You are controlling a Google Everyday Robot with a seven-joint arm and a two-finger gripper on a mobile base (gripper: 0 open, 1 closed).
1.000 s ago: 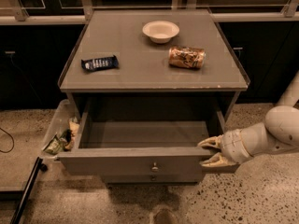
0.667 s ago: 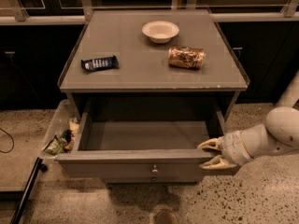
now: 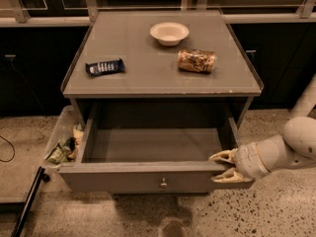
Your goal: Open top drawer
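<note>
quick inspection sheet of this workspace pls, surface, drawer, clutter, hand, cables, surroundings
surface: grey cabinet top, three items on it
job's things: top drawer pulled well out, small knob at front centre
clutter: white bowl, crumpled can on its side, dark snack packet
grippers: hand at the drawer front's right end
cables: dark cable on the floor, far left
surroundings: speckled floor; bin of wrappers left of the drawer

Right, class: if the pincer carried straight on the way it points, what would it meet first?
Most likely the top drawer: the pincer sits at its front panel's end, pointing along that panel, though depth is unclear.
</note>
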